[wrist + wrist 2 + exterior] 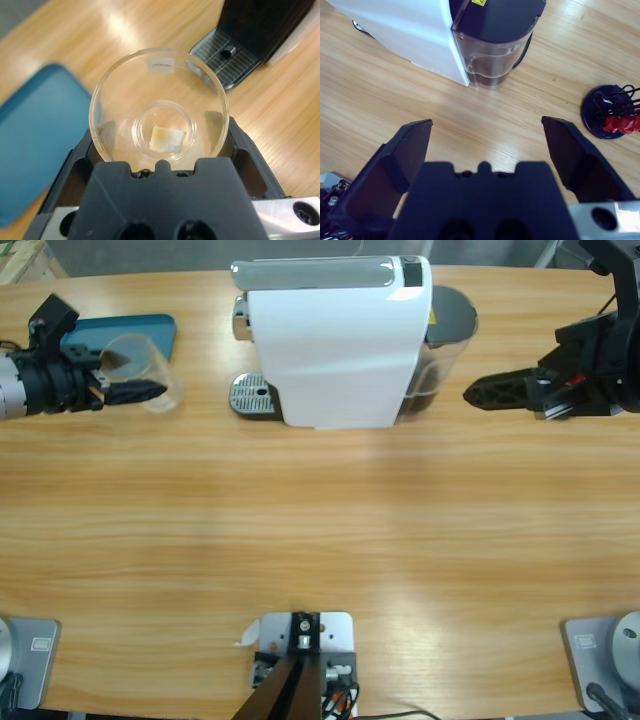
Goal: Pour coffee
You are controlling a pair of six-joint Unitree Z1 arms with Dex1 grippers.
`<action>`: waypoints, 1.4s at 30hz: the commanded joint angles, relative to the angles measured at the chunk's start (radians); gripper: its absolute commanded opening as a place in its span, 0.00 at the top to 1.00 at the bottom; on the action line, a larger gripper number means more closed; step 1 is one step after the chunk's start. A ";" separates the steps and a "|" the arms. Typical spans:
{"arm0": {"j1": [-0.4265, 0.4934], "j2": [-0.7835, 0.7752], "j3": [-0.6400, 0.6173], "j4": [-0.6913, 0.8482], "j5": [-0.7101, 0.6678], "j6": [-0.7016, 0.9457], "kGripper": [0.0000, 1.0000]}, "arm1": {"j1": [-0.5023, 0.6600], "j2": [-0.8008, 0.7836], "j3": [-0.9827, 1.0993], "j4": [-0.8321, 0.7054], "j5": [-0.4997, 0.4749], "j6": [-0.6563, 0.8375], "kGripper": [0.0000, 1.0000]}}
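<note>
A clear empty glass cup [143, 358] is held at the far left of the table, with my left gripper [150, 390] shut on its sides. The left wrist view looks straight into the cup [159, 90]; a black jaw stands on each side of it, and only a pale tan patch shows at its bottom. No coffee is visible in any view. The white coffee machine [335, 340] stands at the back middle, its metal drip tray [252, 396] facing left toward the cup. My right gripper [482, 392] hovers open at the far right, pointing at the machine's water tank [492, 47].
A teal tray [135, 335] lies behind and under the cup. In the right wrist view, a black capsule stand [600, 112] with red capsules sits to the right of the machine. Bare wood stretches across the front half of the table.
</note>
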 commanded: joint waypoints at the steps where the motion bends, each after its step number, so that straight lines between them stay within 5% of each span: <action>1: -0.054 0.136 -0.148 0.079 -0.126 0.093 1.00 | -0.013 0.052 0.049 -0.029 0.021 -0.018 0.00; 15: -0.121 0.336 -0.312 0.092 -0.109 0.112 1.00 | -0.082 0.065 0.050 -0.052 0.034 -0.050 0.00; 42: -0.161 0.406 -0.333 0.082 -0.113 0.112 1.00 | -0.091 0.063 0.057 -0.053 0.037 -0.074 0.00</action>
